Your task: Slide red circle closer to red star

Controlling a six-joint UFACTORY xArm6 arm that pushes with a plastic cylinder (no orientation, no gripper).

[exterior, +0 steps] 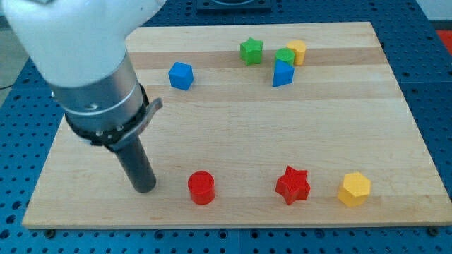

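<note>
Camera view: my tip (145,189), a bare rod w/ no jaws & holding nothing, sits just left of red circle (201,188) near board's bottom edge, so push straight right thru its centre, slow, stopping short of red star (293,185).

The board (233,134) is seen to be pale wood, smooth, with fine straight grain. The red circle (201,188) and red star (293,185) appear as matt plastic. The rod ending in my tip (145,189) looks dark and slightly glossy.
</note>
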